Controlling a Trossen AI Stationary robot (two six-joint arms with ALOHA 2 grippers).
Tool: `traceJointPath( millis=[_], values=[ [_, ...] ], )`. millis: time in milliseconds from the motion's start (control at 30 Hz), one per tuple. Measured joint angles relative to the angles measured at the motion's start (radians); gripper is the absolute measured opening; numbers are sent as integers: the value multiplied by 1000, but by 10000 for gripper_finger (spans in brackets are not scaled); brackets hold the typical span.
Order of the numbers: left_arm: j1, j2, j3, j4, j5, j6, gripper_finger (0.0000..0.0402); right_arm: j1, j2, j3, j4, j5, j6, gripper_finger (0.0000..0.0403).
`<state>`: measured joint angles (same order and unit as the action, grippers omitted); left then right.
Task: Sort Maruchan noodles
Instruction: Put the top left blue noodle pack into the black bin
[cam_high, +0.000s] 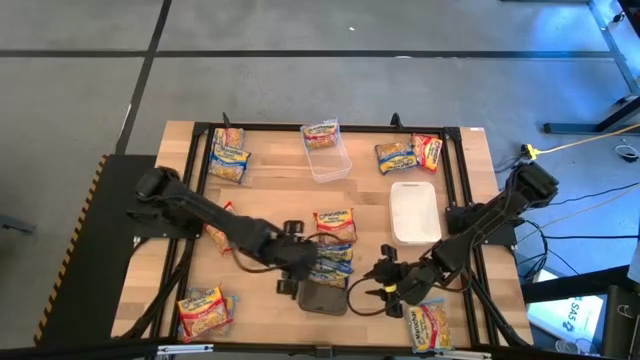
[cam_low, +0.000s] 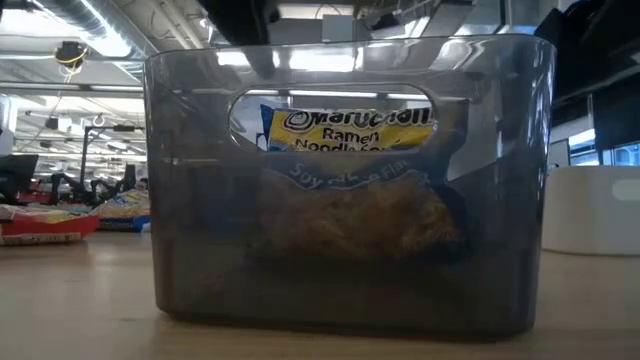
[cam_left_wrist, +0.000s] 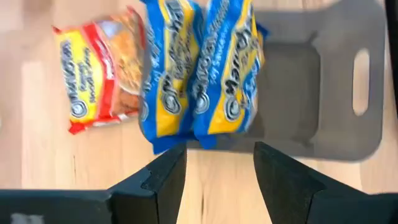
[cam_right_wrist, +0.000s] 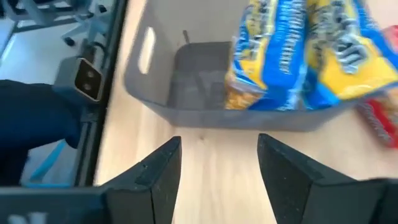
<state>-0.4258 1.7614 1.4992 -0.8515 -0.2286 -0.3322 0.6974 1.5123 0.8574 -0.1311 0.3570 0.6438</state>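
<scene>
Probably a robotics lab: exposed ceiling ducts (cam_low: 70, 25), cluttered benches (cam_low: 60, 215), cables (cam_high: 590, 205) on concrete floor (cam_high: 300, 85).

Blue noodle packets (cam_right_wrist: 298, 56) overhanging grey tray (cam_right_wrist: 186, 87), gripper (cam_right_wrist: 219, 168) empty

arms: black, jointed; left claw (cam_high: 292, 262): dark blocky fingers; right claw (cam_high: 383, 283): same, black cabling

The wooden worktop (cam_high: 270, 170) carries a dark grey tray (cam_high: 322, 298), a white tray (cam_high: 414, 212), a clear tub (cam_high: 328, 158) and noodle packets (cam_high: 227, 155) spread around: some at the far edge, some at the near corners, some in the middle.
</scene>
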Motion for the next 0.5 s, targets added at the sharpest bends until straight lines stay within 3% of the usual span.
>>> traceJointPath(
  millis=[233,500],
  values=[
    [-16,-305,-386,354,-44,-125,182,-57,-5,0,-39,-10,-24,186],
    [15,-507,-624,465,-216,-228,182,-182,-7,0,-189,-8,-173,186]
  ],
)
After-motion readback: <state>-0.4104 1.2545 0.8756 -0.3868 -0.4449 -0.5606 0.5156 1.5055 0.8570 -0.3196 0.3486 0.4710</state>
